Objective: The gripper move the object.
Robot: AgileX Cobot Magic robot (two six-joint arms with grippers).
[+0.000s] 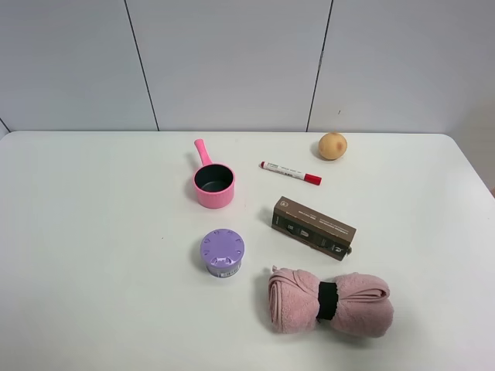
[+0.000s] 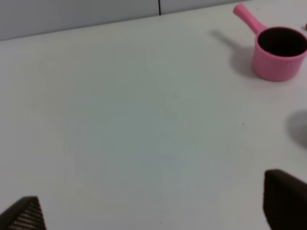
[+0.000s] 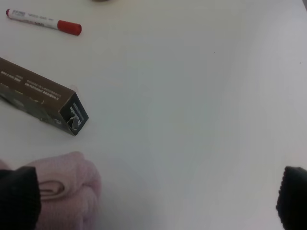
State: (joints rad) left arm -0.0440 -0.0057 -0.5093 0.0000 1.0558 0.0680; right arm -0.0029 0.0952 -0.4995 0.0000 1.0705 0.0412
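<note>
The pink rolled towel (image 1: 360, 305), cinched by a black band (image 1: 327, 301), lies on the white table (image 1: 93, 232) at the front right. Neither arm shows in the exterior high view. In the right wrist view, my right gripper (image 3: 156, 199) is open and empty, its black fingertips (image 3: 17, 196) wide apart, and one end of the towel (image 3: 67, 184) lies just beside one fingertip. In the left wrist view, my left gripper (image 2: 153, 211) is open and empty over bare table, with the towel out of view.
A pink saucepan (image 1: 213, 184) stands mid-table and also shows in the left wrist view (image 2: 278, 50). A red-capped marker (image 1: 290, 173), a brown box (image 1: 313, 226), a purple lidded tub (image 1: 223, 252) and a potato (image 1: 332, 145) lie around it.
</note>
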